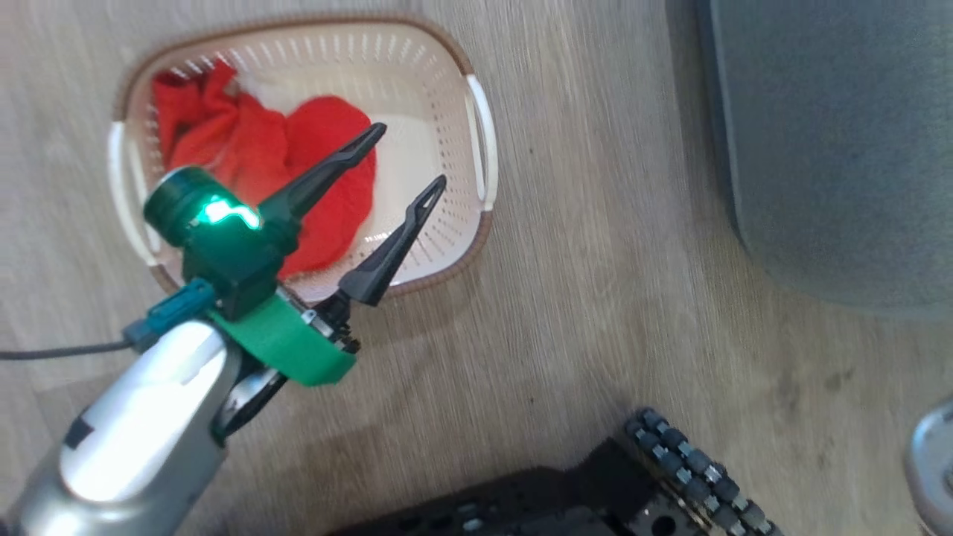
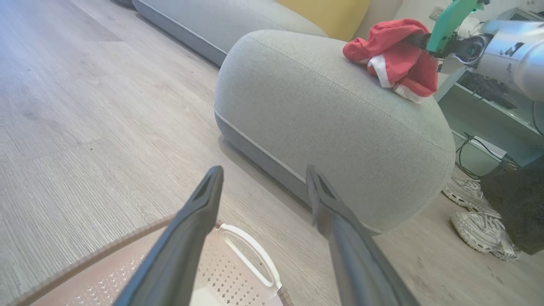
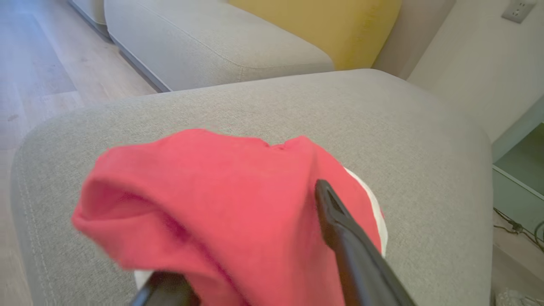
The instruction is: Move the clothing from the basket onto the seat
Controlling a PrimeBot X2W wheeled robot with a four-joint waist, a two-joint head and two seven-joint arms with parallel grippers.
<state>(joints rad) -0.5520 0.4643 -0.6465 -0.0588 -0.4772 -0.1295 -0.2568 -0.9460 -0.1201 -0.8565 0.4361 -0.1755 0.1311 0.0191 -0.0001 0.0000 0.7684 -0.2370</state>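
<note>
- at the bottom of the head view, the robot's dark base [image 1: 566, 491] stands on the wood floor [image 1: 595, 298].
- just ahead, the left gripper [image 1: 413, 153] hangs above the basket [image 1: 417, 74], its two fingers spread wide with nothing between them.
- part of the clothing [image 1: 246, 149] lies crumpled in the basket's left half; the right half of the bottom is bare.
- in the left wrist view the left gripper [image 2: 263, 170] points over the basket's white handle [image 2: 250, 255] toward the seat [image 2: 318, 127].
- the seat [image 1: 834, 149] sits well apart from the basket, to its right across bare floor.
- over the seat's top, a red garment [image 2: 395, 59] with white trim hangs at the right gripper [image 2: 418, 40].
- in the right wrist view the right gripper [image 3: 272, 199] has one finger bare beside the red garment [image 3: 204, 204] and the other buried under it; i cannot tell whether it pinches the cloth.
- white shoes [image 2: 480, 229] lie on the floor past the seat's corner.
- beyond the seat [image 3: 382, 127] are another grey cushion [image 3: 204, 42] and a yellow cushion [image 3: 318, 29].
</note>
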